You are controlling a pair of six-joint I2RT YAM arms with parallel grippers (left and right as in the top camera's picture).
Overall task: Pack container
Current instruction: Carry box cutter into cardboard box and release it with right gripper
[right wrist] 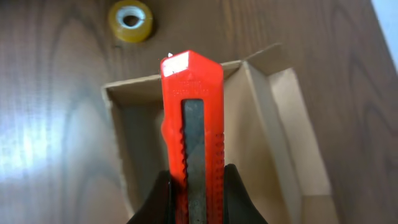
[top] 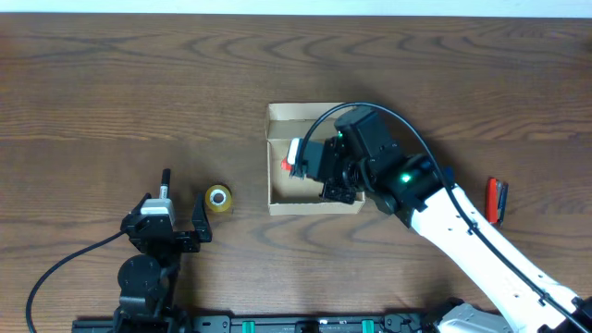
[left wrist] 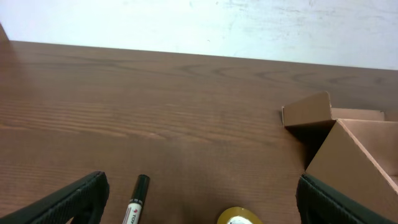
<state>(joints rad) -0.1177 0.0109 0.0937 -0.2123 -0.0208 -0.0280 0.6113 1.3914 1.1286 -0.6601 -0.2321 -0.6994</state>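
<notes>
The tan cardboard container [top: 277, 202] sits open at mid-table; it also shows in the right wrist view [right wrist: 273, 130] and the left wrist view [left wrist: 348, 149]. My right gripper [top: 319, 166] hovers over the container and is shut on a red utility knife [right wrist: 193, 124], which points toward the container's left wall. My left gripper [top: 176, 222] rests open and empty at the front left, its fingers at the bottom edge of its wrist view [left wrist: 199, 208]. A yellow tape roll [top: 218, 198] lies just right of it. A black-capped marker [left wrist: 137, 199] lies between the left fingers.
A red and black pen-like tool [top: 497, 200] lies on the table at the far right. The right arm's cable arcs over the container. The table's front edge holds the arm bases.
</notes>
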